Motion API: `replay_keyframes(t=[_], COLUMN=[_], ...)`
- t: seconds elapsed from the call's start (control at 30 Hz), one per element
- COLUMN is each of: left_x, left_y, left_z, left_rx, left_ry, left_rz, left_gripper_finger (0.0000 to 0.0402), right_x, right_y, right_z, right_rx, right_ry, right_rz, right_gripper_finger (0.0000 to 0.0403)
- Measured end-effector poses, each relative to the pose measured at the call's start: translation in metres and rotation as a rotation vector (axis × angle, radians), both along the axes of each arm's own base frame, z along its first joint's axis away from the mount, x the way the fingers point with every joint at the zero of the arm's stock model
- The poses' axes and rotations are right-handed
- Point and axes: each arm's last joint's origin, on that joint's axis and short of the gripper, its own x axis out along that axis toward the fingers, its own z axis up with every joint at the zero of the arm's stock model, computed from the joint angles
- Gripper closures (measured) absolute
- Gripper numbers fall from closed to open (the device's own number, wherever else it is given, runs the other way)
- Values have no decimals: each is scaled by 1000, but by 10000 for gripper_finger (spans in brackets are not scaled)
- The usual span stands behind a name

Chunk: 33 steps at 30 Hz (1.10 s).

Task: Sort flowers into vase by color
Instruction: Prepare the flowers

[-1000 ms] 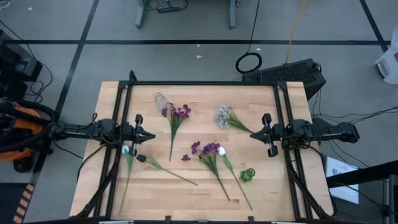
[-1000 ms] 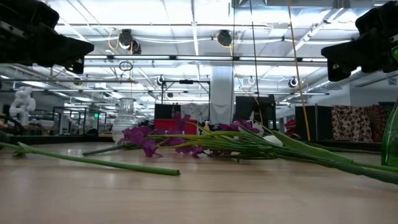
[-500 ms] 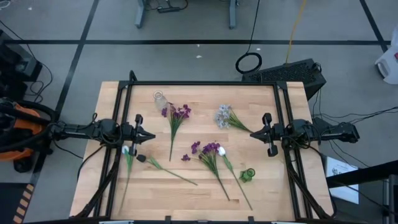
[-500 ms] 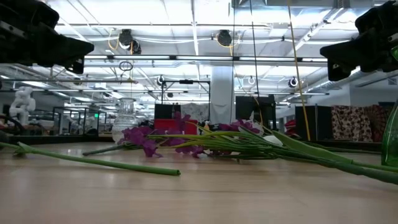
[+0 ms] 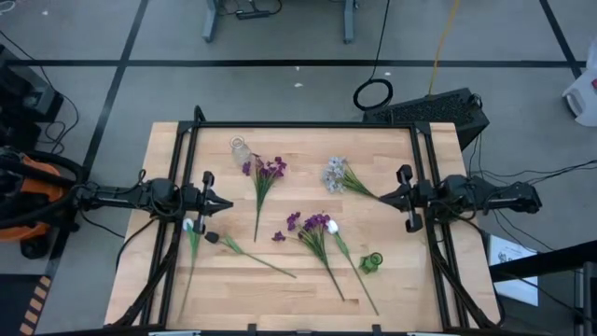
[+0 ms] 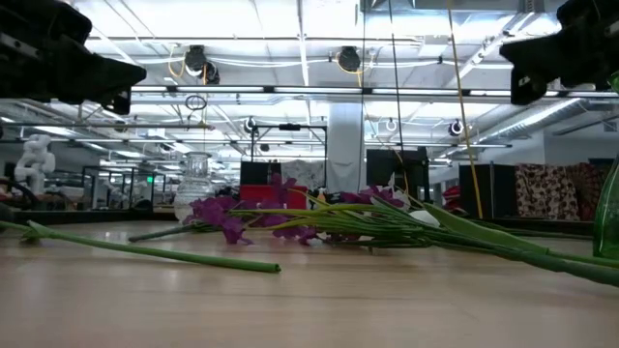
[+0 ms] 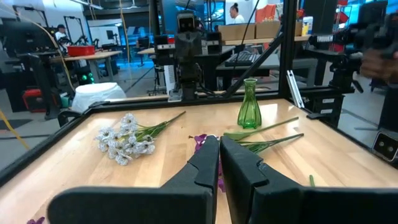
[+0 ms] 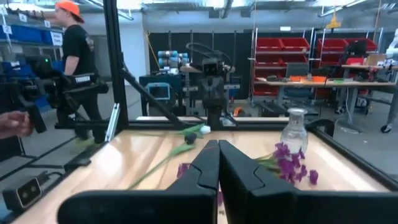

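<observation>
Flowers (image 5: 317,233) — purple, white and grey-blue stems — lie loose across the worktop (image 5: 280,285), between my two arms. My left end effector (image 5: 227,203) and right end effector (image 5: 381,199) hover at opposite edges, fingers together, holding nothing.

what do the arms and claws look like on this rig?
Two matching slim black arms, each a tube with chunky joints. The left claw and right claw both end in two flat black fingers tapering to a point. A short crossbar sits behind each claw. No markings visible.
</observation>
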Motion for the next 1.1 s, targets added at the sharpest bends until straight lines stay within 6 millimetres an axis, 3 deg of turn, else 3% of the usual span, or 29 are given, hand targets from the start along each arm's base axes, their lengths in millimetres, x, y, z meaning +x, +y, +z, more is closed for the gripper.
replay_keyframes(t=[0.3, 0.7, 0.93, 1.1], left_x=[0, 0, 0, 0], left_y=[0, 0, 0, 0], left_z=[0, 0, 0, 0], left_rx=[38, 38, 38, 38], left_ry=[-4, -4, -5, -6], left_rz=[0, 0, 0, 0], left_gripper_finger=[378, 378, 378, 378], right_x=[3, 22, 43, 63], right_y=[0, 2, 3, 5], right_z=[72, 177, 211, 217], right_rx=[29, 36, 24, 26], right_ry=[85, 70, 131, 173], right_rz=[2, 2, -4, -5], right_gripper_finger=[403, 403, 403, 403])
